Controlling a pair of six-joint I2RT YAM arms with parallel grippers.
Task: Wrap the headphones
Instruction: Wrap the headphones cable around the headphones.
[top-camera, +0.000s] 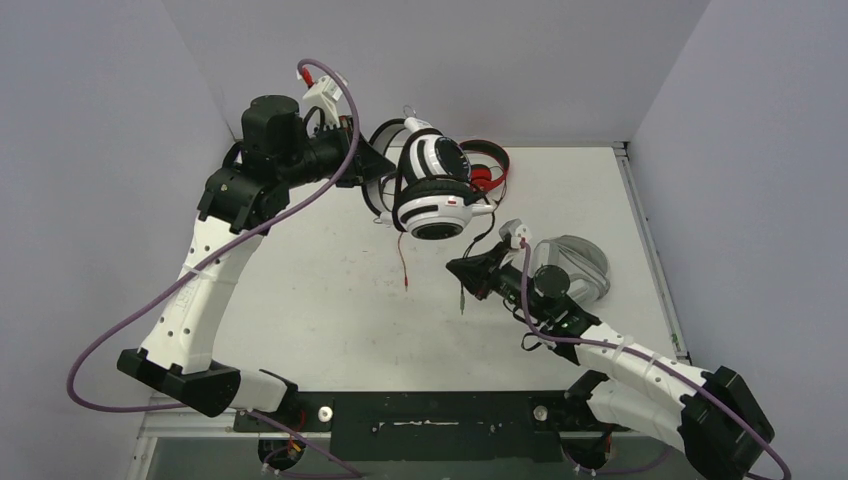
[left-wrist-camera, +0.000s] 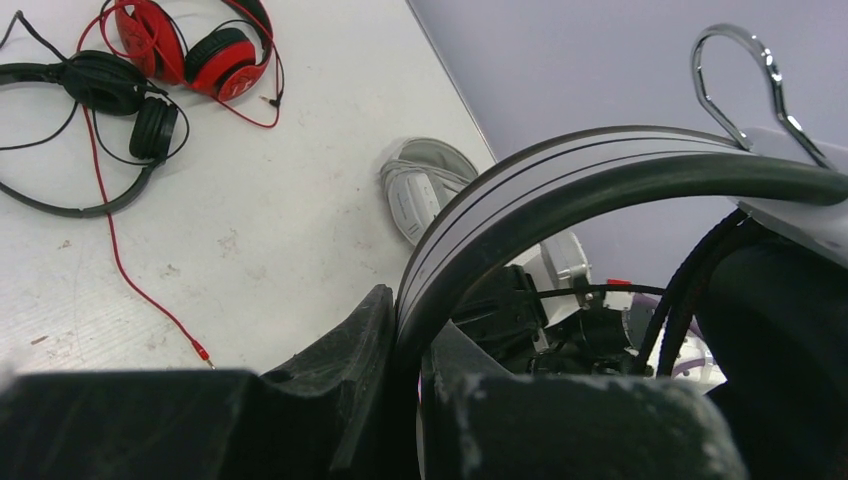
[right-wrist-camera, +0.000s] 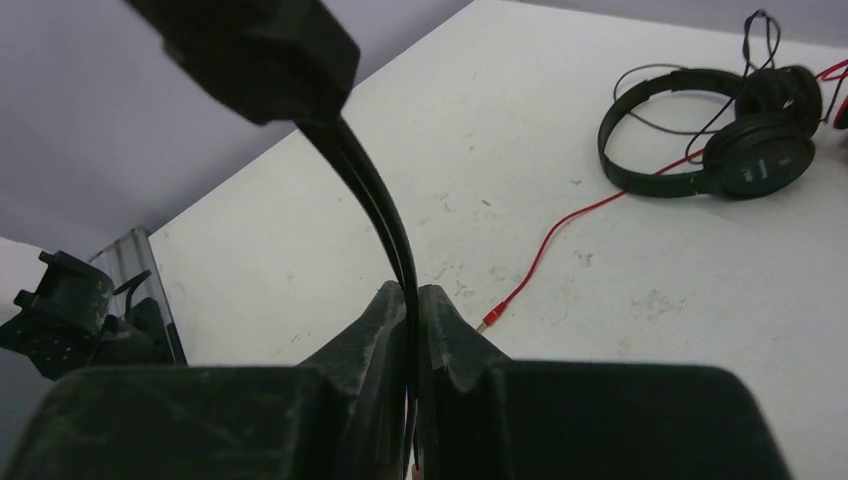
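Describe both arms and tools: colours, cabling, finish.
The left arm and right arm have white link shells, black joint housings and a purple cable trailing loosely along each. The left tool and right tool are matte black, with wedge-shaped fingers scuffed pale.

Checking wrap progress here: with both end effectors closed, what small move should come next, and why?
Probably the right end effector should sweep the black cable around the white-and-black headphones: it is shut on that cable, and the left end effector holds the headband aloft.

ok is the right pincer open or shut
Shut on the black cable: in the right wrist view the right pincer pinches it, tips pressed together.
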